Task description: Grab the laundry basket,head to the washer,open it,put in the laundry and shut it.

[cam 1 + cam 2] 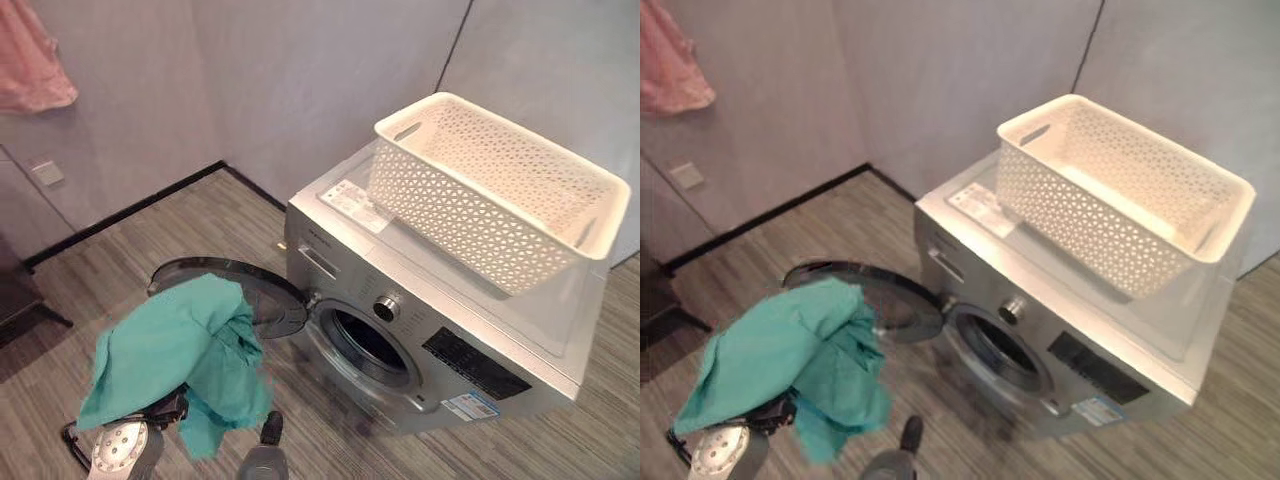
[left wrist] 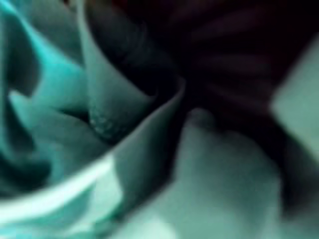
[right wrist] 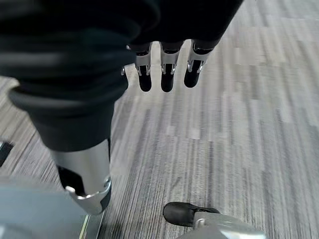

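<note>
Laundry, a teal cloth [image 1: 170,355], hangs bunched at the lower left of the frame over the left hand [image 1: 168,408], whose fingers are buried in it, gripping it. White basket [image 1: 490,190] sits on the washer [image 1: 440,330], whose door [image 1: 250,290] is swung open. Right hand [image 3: 167,64] hangs over the floor [image 3: 234,139], fingers straight and holding nothing.

Soft even light; blurred left-wrist close-up

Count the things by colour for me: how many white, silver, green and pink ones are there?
White: 1, the laundry basket on top of the washer.
Silver: 1, the washer, its door open.
Green: 1, the teal cloth draped over the left hand.
Pink: 1, the pink cloth on the wall.
Total: 4
</note>
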{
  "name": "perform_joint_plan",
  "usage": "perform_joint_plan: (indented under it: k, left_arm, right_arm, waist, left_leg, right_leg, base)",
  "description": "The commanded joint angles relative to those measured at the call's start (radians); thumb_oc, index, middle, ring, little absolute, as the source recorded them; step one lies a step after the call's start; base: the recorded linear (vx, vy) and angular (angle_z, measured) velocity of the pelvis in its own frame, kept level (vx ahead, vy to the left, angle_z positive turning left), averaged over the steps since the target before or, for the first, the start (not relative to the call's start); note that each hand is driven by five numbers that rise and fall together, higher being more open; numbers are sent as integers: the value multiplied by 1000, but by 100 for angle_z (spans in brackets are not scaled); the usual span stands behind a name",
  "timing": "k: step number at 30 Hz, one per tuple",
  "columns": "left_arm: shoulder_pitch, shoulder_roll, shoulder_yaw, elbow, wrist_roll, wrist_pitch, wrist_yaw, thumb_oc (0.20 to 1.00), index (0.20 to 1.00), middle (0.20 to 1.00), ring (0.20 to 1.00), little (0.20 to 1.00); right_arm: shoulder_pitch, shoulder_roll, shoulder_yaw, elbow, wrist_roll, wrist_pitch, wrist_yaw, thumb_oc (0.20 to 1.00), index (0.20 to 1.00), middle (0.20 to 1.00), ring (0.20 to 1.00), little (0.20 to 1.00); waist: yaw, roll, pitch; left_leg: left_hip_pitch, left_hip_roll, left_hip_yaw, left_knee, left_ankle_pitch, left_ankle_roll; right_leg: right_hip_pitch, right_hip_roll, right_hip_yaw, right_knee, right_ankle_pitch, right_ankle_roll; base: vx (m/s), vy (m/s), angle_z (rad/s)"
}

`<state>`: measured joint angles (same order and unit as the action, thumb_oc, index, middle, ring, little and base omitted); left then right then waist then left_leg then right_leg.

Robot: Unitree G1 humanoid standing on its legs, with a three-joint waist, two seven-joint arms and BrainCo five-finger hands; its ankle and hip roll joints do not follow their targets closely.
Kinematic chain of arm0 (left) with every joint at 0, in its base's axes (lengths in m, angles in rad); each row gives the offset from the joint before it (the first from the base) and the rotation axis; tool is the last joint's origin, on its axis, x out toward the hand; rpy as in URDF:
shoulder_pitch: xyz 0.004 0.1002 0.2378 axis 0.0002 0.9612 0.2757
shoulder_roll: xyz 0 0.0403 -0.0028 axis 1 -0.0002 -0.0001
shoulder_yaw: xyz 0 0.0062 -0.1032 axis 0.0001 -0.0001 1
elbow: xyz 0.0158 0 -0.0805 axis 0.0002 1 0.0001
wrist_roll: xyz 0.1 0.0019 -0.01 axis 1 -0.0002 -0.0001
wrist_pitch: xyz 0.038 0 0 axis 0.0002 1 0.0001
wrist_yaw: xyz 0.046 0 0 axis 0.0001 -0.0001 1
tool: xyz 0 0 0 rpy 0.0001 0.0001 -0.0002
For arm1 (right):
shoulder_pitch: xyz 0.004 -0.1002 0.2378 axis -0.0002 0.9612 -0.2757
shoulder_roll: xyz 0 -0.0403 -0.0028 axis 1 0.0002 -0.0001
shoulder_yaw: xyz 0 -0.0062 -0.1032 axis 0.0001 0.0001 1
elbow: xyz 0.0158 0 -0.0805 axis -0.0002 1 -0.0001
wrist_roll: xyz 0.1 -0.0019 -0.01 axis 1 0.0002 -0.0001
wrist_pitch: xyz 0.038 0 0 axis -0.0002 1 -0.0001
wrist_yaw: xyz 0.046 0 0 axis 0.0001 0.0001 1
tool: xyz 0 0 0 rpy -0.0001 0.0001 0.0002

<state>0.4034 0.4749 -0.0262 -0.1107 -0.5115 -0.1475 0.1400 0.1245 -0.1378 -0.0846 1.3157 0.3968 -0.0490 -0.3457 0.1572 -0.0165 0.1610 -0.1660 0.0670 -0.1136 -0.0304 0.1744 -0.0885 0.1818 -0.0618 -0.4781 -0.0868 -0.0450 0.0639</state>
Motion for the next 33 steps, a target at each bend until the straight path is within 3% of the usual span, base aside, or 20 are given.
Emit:
perform_joint_plan:
  k: [1, 2, 4, 10, 13, 25, 33]
  left_arm:
    - [-47, 36, -82, 57, 26, -21, -67, 200, 200, 200, 200, 200]
    - [-100, 32, -166, 177, 76, -3, -81, 200, 200, 200, 200, 200]
    - [-127, 23, -192, 224, 92, -6, -82, 200, 200, 200, 200, 200]
    - [-263, -47, -263, 381, 68, -17, -48, 200, 200, 200, 200, 200]
    - [-353, -94, -301, 442, 38, -31, -12, 200, 200, 200, 200, 200]
    - [-555, -158, -382, 502, 0, -81, 97, 200, 200, 200, 200, 200]
    - [-834, -283, -411, 642, -94, -123, 224, 200, 200, 200, 200, 200]
  right_arm:
    - [-23, -46, 7, -9, -10, -31, -34, 1000, 1000, 1000, 1000, 1000]
    - [-54, -63, 29, -37, -14, -40, -46, 1000, 1000, 1000, 1000, 1000]
    - [-67, -68, 36, -49, -17, -43, -50, 1000, 1000, 1000, 1000, 1000]
    - [-106, -77, 104, -122, -37, -52, -68, 1000, 1000, 1000, 1000, 1000]
    - [-119, -63, 155, -171, -24, -63, -69, 1000, 1000, 1000, 1000, 1000]
    - [-159, -46, 254, -333, -10, -93, -106, 1000, 1000, 1000, 1000, 1000]
    - [-216, -17, 361, -465, 2, -120, -155, 1000, 1000, 1000, 1000, 1000]
  waist:
    - [-6, 43, -28]
    - [-25, 49, 3]
    - [-27, 61, 25]
    - [-67, 48, 100]
    - [-85, 30, 130]
    - [-104, -25, 194]
    - [-128, -80, 243]
  left_leg:
    - [-34, 16, -22, -37, 6, 37]
    - [-40, 22, -23, -45, -7, 33]
    - [-56, 28, -11, -38, 12, 42]
    - [-123, 34, 22, -22, 0, 52]
    - [-167, 29, 39, -9, 2, 56]
    - [-267, 19, 66, 23, -10, 66]
    - [-353, 16, 88, 49, -21, 67]
  right_leg:
    - [-83, -10, 38, 197, -166, -49]
    - [-122, -12, 58, 241, -197, -56]
    - [-156, -17, 48, 269, -183, -59]
    - [-301, -41, 101, 386, -222, -66]
    - [-364, -48, 118, 416, -222, -71]
    - [-461, -68, 136, 412, -201, -68]
    - [-540, -81, 135, 420, -177, -61]
  base:
    - [-94, -65, 21]
    - [-120, -3, 4]
    - [-103, 21, -5]
    - [-93, 25, -21]
    - [-70, 34, -17]
    - [3, 18, -12]
    - [7, -2, -2]
